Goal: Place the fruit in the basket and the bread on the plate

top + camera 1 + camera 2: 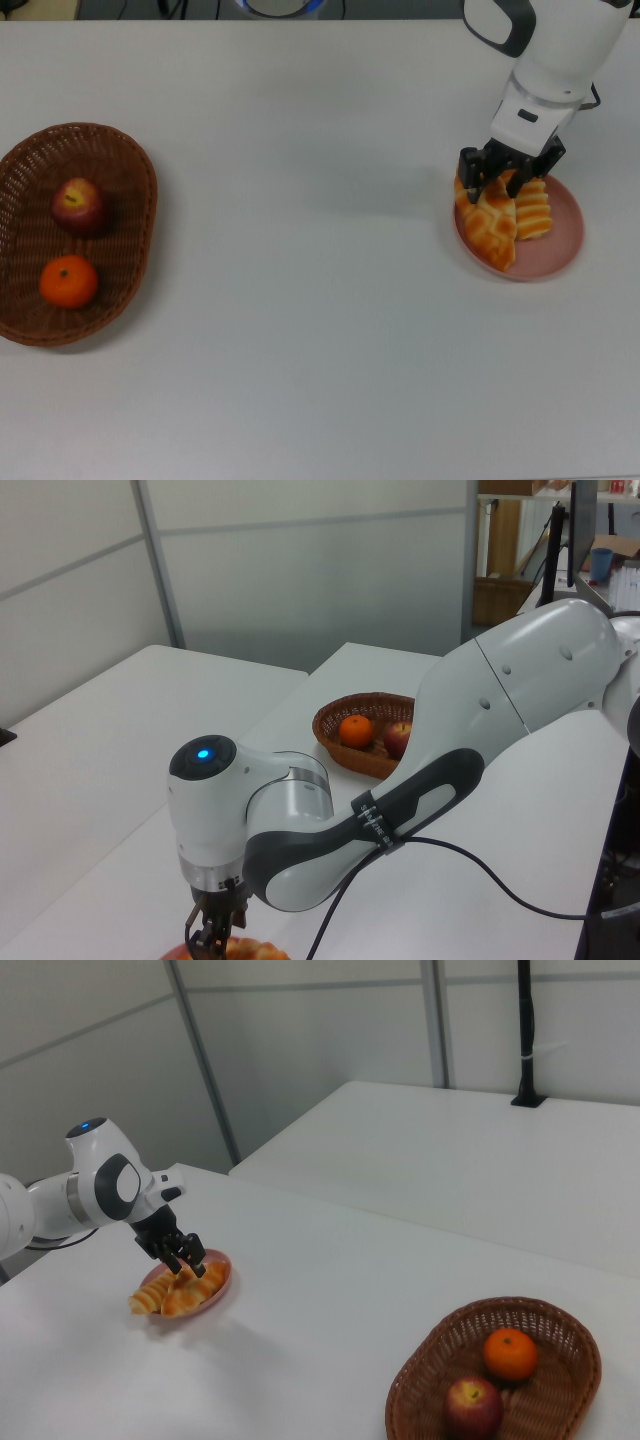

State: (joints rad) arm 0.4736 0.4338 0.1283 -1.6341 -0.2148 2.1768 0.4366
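A dark red apple (80, 203) and an orange mandarin (68, 281) lie in the brown wicker basket (141, 165) at the top view's left. On the top view's right, the pink plate (561, 250) holds both pieces of bread. The ridged roll (535, 213) lies on its far side. The braided croissant (489, 229) rests along the plate's left rim. My gripper (505, 178) hovers just above the croissant's upper end, its fingers open on either side of it. The right view shows the same gripper (186, 1257) above the plate (217, 1277).
The white table (320, 330) stretches between basket and plate. My arm's white body (450, 740) fills much of the left view, with a black cable (480, 855) trailing over the table. The basket (334, 748) shows behind it.
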